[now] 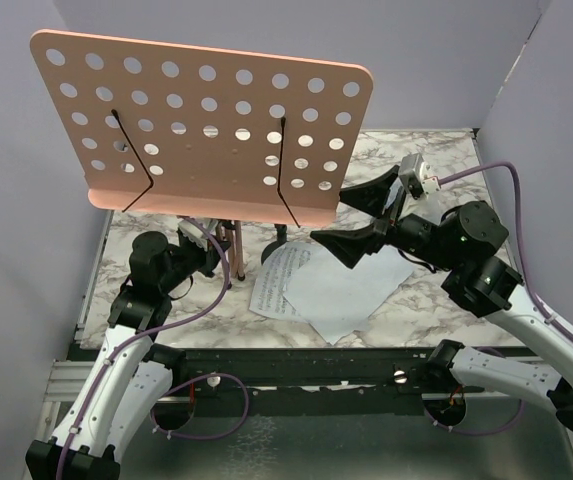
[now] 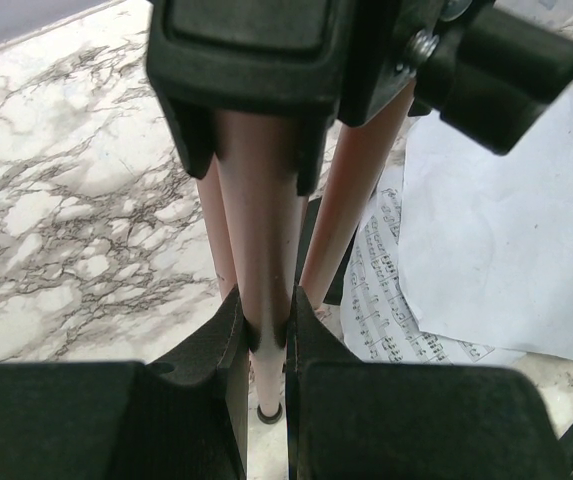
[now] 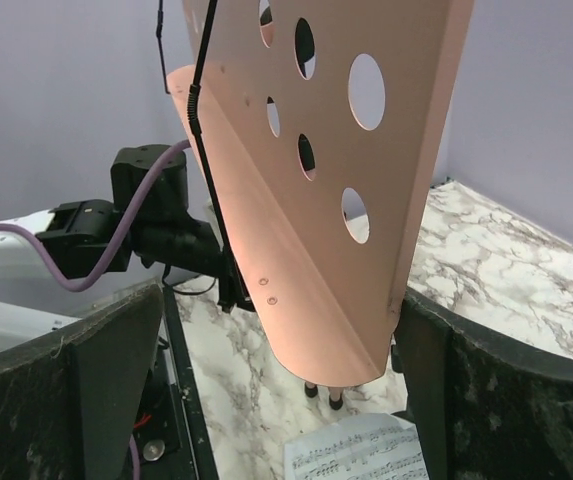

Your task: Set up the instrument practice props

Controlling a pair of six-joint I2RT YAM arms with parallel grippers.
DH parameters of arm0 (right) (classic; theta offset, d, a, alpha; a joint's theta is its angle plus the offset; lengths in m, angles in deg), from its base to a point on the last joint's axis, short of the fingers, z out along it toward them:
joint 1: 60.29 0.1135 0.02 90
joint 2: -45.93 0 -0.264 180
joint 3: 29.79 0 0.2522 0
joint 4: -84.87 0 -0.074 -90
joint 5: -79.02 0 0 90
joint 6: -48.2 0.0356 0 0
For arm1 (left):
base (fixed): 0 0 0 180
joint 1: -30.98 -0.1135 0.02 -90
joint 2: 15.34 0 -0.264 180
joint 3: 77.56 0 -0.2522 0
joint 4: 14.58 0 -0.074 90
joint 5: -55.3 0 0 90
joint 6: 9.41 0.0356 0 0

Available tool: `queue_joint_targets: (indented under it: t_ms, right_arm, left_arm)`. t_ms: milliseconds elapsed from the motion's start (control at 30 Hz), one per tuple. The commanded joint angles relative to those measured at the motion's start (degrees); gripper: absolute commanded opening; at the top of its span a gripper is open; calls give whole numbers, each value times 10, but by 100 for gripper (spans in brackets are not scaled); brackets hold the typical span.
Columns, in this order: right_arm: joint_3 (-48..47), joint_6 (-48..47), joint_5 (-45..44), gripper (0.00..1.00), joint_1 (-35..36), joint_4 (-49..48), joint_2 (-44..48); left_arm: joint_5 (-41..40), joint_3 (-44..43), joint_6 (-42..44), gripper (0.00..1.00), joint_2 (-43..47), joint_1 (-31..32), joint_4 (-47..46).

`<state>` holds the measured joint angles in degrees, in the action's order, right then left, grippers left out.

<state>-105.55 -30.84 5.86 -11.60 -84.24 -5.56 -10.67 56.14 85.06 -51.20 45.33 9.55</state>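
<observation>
1. One pink stand point(image 1: 206, 130), with its lower corner between the right gripper point(image 1: 328, 216) fingers.
2. Three legs under it: one point(image 2: 261, 230) between the left gripper point(image 2: 266, 340) fingers, one point(image 2: 351, 200) just right of them, and one point(image 2: 216, 235) behind them to their left.
3. Two black wires point(image 1: 131, 165) on the stand's face.
4. Two pages, one printed point(image 1: 278, 282) and one blank point(image 1: 351, 290) overlapping it. Both lie right of the left fingers and below the right ones.
5. Two grippers, with two fingers each.
6. Two purple cables point(image 1: 518, 210), one per arm.

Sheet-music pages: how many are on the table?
2. A printed page lies by the legs of the pink music stand; a blank-faced page overlaps its right side. More may hide.
</observation>
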Motion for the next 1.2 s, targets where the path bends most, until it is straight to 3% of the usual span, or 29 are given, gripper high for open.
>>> queue_joint_targets:
  t_ms: [0,233,633,833,1167]
  right_arm:
    - [-5,6,-5,100,1,2,-5]
    - [30,12,-99,100,1,28,7]
    - [86,-2,-79,100,1,20,23]
    - [159,-17,9,100,1,-81,10]
    - [258,-20,98,100,1,-339,-76]
  left_arm:
    - [-13,8,-30,0,9,-2,-11]
    - [-8,11,-31,0,10,-2,-14]
    - [0,19,-35,0,10,-2,-24]
    - [8,26,-33,0,22,-2,-29]
    - [30,28,-33,0,36,-2,-34]
